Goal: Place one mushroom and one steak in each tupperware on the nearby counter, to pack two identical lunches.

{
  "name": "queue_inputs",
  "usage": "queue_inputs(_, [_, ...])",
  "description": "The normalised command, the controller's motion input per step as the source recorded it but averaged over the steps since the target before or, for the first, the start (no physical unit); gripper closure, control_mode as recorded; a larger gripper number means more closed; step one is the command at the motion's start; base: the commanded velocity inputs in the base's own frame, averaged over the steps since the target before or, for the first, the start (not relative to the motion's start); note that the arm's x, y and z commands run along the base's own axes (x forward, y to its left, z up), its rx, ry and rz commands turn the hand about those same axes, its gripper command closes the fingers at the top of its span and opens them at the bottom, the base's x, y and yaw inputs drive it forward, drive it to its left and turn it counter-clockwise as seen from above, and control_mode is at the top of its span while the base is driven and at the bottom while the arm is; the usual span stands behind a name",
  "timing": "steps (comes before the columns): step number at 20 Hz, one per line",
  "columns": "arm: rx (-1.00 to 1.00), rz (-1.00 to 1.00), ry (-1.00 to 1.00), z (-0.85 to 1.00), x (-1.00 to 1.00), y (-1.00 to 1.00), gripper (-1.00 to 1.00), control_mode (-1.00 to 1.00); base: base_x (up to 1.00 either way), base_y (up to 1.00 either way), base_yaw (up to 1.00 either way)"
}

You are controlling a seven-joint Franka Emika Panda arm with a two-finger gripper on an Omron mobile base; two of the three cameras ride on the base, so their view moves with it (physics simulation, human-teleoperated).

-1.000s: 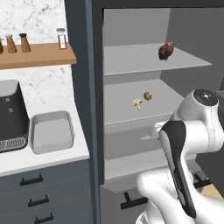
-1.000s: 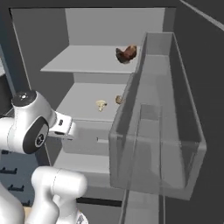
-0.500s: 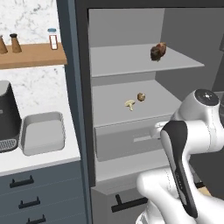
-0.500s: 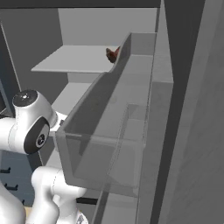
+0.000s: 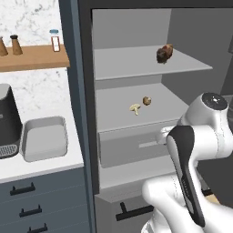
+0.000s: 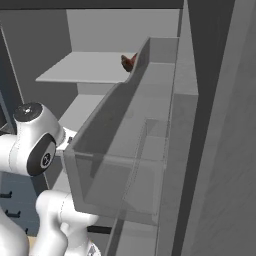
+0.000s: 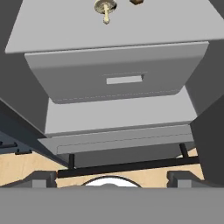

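Hand view: gripper (image 7: 109,177) empty, jaws spread wide, aimed at fridge drawer (image 7: 116,78), low before it; mushroom (image 7: 105,8) on shelf just above drawer. Left base view: steak (image 5: 164,53) on shelf higher above drawer, tupperware (image 5: 43,138) on counter (image 5: 41,166) left of drawer. Risk: reach snagging drawer front or door bin (image 6: 125,165). Arm folded, elbow raised, forearm angled down toward drawer
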Motion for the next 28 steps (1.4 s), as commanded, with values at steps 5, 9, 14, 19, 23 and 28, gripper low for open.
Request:
queue_inputs(5, [0.0, 0.03, -0.31, 0.0, 0.28, 0.04, -1.0, -1.0, 0.0, 0.0, 0.0])
queue_inputs(9, [0.0, 0.01, -0.31, 0.13, 0.43, 0.16, -1.0, -1.0, 0.0, 0.0, 0.0])
queue_inputs(14, [0.0, 0.0, -0.06, 0.23, 0.6, 0.06, -1.0, -1.0, 0.0, 0.0, 0.0])
queue_inputs(19, [0.0, -0.05, 0.04, -0.02, 0.89, -0.02, -1.0, -1.0, 0.0, 0.0, 0.0])
queue_inputs(23, [0.0, 0.0, 0.03, -0.23, 0.54, 0.0, -1.0, -1.0, 0.0, 0.0, 0.0])
queue_inputs(28, [0.0, 0.0, 0.0, -0.31, 0.36, 0.0, -1.0, -1.0, 0.0, 0.0, 0.0])
